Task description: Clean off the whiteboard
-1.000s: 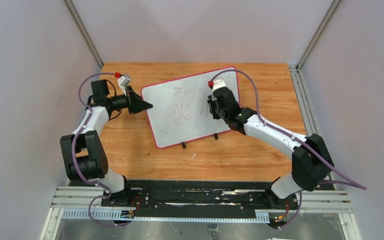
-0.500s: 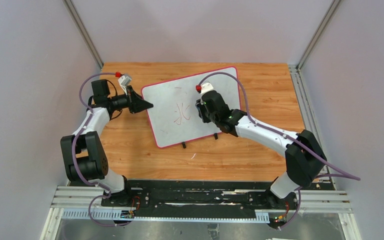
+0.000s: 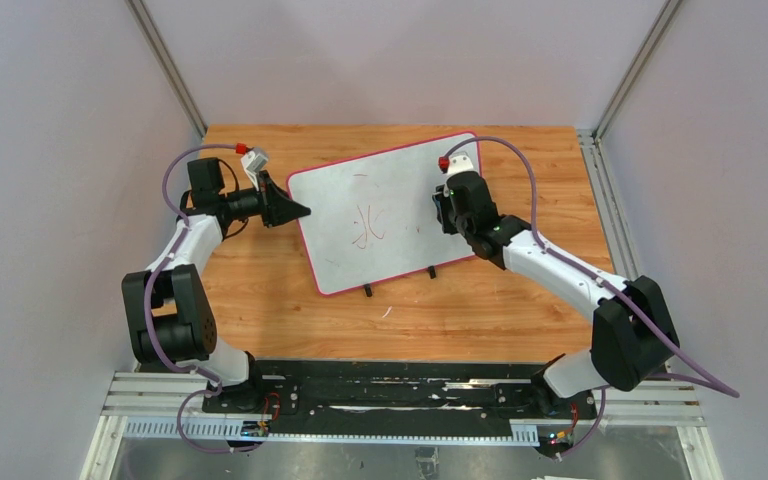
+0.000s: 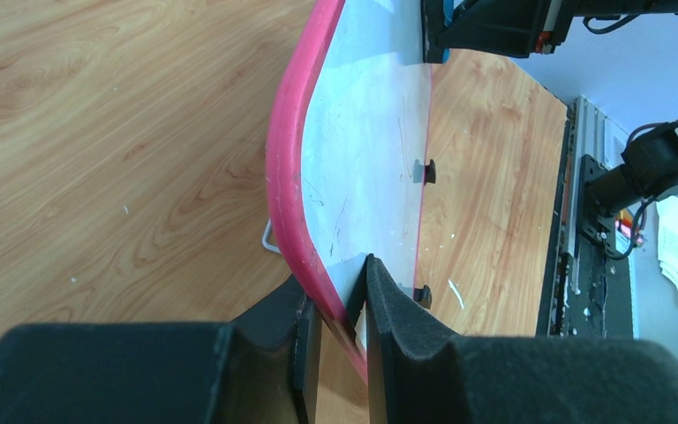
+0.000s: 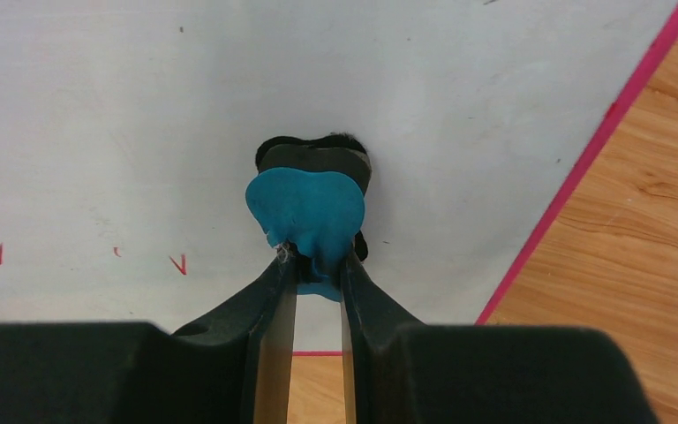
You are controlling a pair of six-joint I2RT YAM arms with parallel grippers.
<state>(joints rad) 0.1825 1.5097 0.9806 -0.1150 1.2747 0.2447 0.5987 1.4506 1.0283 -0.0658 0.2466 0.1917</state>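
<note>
The whiteboard lies tilted on the wooden table, grey-white with a pink-red rim and two black feet on its near edge. Red handwritten marks sit at its middle, and small red ticks show in the right wrist view. My left gripper is shut on the board's left rim. My right gripper is over the board's right part, shut on a blue eraser with a black pad pressed to the surface.
Grey enclosure walls and slanted metal posts surround the wooden table. A black base rail runs along the near edge. A small white scrap lies on the wood near the board's feet.
The right gripper swept left across the board with the eraser, then back to the right side. The red mark right of the central writing is mostly gone, with small red ticks left. The left gripper kept its hold.
</note>
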